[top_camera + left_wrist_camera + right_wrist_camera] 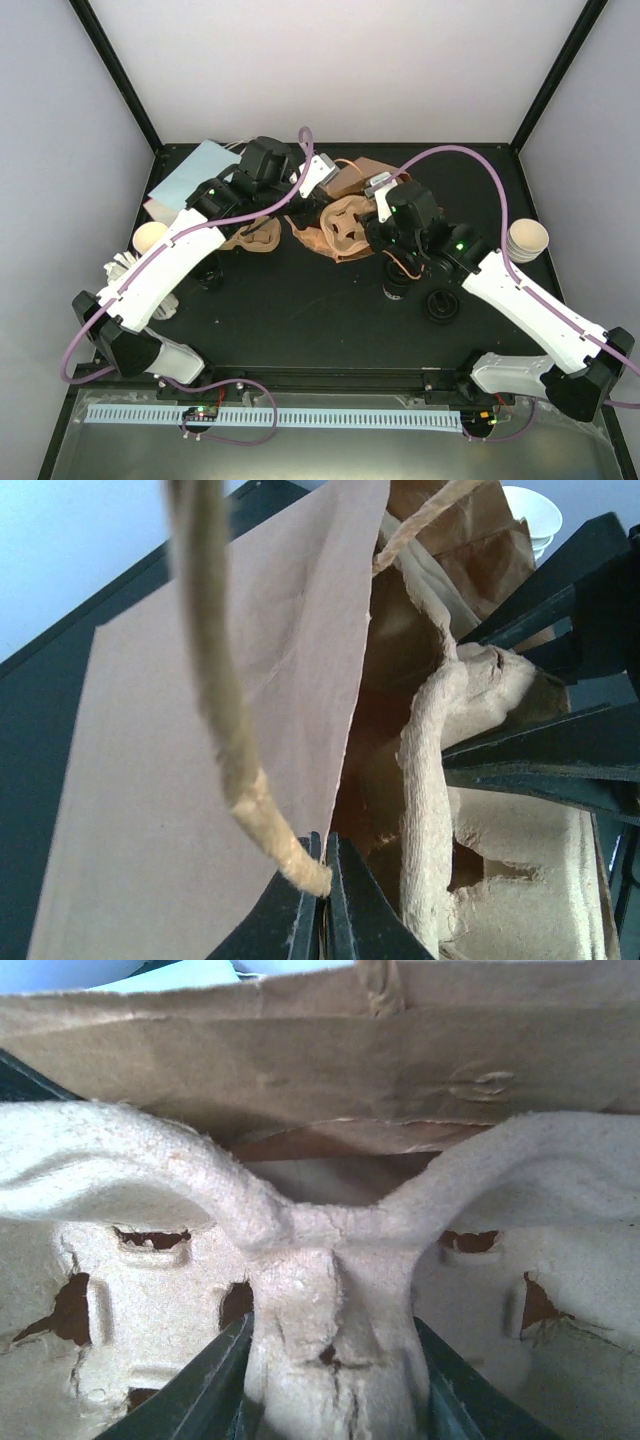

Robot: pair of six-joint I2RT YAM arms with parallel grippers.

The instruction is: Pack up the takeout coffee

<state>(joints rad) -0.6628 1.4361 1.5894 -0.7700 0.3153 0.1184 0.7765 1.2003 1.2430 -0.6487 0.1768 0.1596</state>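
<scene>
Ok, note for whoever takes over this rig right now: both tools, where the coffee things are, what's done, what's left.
Left tool: shut on the rim of the brown bag, holding its mouth open.
Right tool: shut on the centre post of the pulp carrier, which is at the bag's mouth.
Cups: none visible in carrier or bag; a dark cup and a loose black lid on the table; open cups at the left edge, more at the right.
Done: bag open, carrier gripped.
Left: seat carrier, load lidded cups.

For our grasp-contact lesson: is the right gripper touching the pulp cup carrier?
Touching. In the right wrist view, the right gripper has both fingers pressed against the centre post of the pulp cup carrier.
</scene>
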